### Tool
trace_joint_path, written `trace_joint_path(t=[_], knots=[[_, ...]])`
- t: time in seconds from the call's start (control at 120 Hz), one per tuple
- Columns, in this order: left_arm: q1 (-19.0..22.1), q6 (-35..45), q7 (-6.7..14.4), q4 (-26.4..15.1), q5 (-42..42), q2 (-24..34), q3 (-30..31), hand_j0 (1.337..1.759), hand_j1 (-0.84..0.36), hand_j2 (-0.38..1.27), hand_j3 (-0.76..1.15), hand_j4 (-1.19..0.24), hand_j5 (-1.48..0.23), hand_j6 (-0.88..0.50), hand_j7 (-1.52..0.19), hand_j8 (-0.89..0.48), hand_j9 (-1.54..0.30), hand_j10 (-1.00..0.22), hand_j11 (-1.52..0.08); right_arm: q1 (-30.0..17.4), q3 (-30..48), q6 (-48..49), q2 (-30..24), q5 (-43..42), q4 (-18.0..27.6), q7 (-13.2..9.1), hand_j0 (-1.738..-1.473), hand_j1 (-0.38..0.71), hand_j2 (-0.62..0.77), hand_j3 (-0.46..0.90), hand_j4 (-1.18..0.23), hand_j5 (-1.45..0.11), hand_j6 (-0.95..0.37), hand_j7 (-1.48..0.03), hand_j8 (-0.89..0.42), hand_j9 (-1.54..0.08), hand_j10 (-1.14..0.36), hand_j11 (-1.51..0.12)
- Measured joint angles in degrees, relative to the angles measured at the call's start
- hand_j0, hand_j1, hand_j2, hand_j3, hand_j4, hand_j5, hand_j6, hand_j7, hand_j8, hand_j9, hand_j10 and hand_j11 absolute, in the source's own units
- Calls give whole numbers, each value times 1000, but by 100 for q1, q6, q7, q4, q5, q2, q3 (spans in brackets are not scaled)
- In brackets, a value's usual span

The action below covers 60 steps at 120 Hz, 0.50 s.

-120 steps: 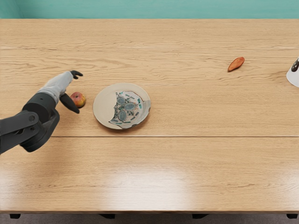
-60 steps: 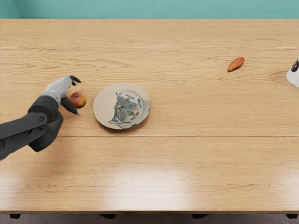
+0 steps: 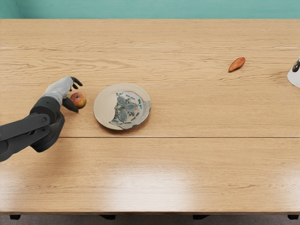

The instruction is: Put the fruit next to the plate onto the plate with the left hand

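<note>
Left of the plate, the apple lies just beside the open-fingered left robot hand.

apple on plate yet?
No. The small red-yellow apple sits on the wooden table, left of the round patterned plate, beside the left robot hand.

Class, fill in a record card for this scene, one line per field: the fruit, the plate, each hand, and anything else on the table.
fruit: apple on the table, just left of the plate, not on it
dish: patterned, nothing on it
working arm: left hand at the apple, fingers spread around it
other arm: right hand, not in view
extra items: orange object, far right; white object with dark spots, at the right edge
</note>
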Motion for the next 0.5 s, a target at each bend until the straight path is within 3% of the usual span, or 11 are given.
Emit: trace_joint_path(t=[0.5], knots=[[9,0,0,89,30,-164,2,1658,-223,101,0,-488,-618,-488,-618,-493,-625,-484,-625,0,0,-7,0,0,-4,4,-1658,-349,0,0,0,0,-1,0,-1,0,0,0]])
